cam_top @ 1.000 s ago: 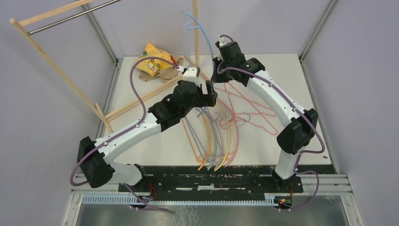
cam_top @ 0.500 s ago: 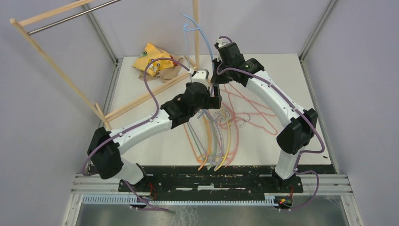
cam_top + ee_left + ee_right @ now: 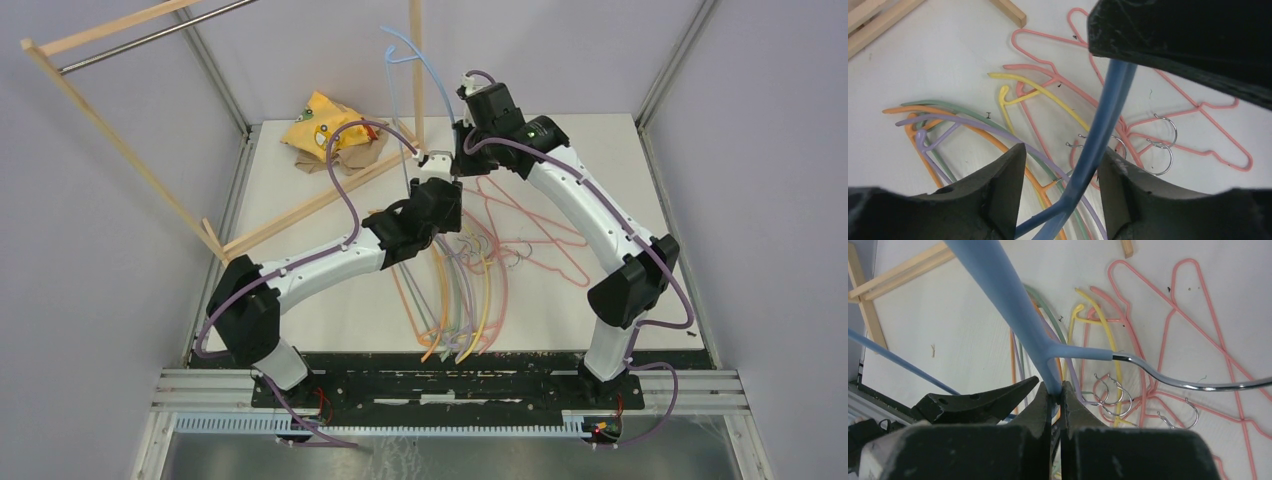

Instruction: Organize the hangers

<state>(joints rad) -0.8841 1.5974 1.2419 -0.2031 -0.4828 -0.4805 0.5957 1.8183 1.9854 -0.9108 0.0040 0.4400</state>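
Note:
My right gripper [image 3: 1055, 387] is shut on a blue hanger [image 3: 1013, 315] just below its neck and holds it up above the table, its metal hook [image 3: 1188, 385] pointing right. In the top view the blue hanger [image 3: 425, 65] rises from the right gripper [image 3: 457, 150]. My left gripper [image 3: 1062, 152] is open around the blue hanger's bar [image 3: 1103, 130], which touches the right-hand finger [image 3: 1128, 185], with a gap on the other side. Below on the table lie pink hangers [image 3: 1198, 110], a yellow hanger [image 3: 1048, 95] and orange, green and purple hangers [image 3: 948, 120].
A wooden-framed rack with a metal rail [image 3: 130, 35] leans at the back left, its base bar [image 3: 300, 205] lying across the table and an upright post [image 3: 416, 70] beside the raised hanger. A yellow cloth [image 3: 325, 125] is bunched at the back.
The left arm has lowered its gripper at the blue hanger, and its jaws have narrowed around the bar. The right gripper has kept its hold and barely moved.

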